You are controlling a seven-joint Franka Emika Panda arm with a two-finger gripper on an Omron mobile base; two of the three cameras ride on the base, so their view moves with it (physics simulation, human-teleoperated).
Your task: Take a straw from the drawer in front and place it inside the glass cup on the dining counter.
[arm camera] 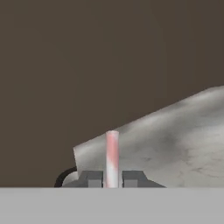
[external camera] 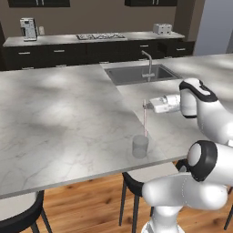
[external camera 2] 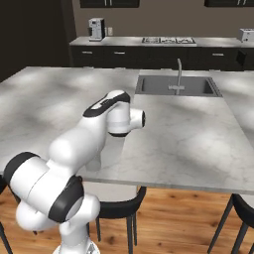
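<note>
Straw (external camera: 145,119), clamped upright in the gripper (external camera: 146,105), hangs over the glass cup (external camera: 140,146) near the marble dining counter (external camera: 68,113)'s front edge

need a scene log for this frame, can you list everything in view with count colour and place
straw: 1, pale pink-white, upright in the end effector, lower end just above the glass cup
glass cup: 1, clear greyish, near the front edge of the dining counter
dining counter: 1, white grey-veined marble, across the middle
sink: 1, grey, set into the counter's far side
faucet: 1, silver, at the sink
coffee machine: 1, silver and black, back worktop, left
toaster: 1, white, back worktop, right
stovetop: 1, dark, back worktop, middle
stools: several, black with pale seats, under the counter's front edge
end effector: 1, white, shut on the straw
</note>
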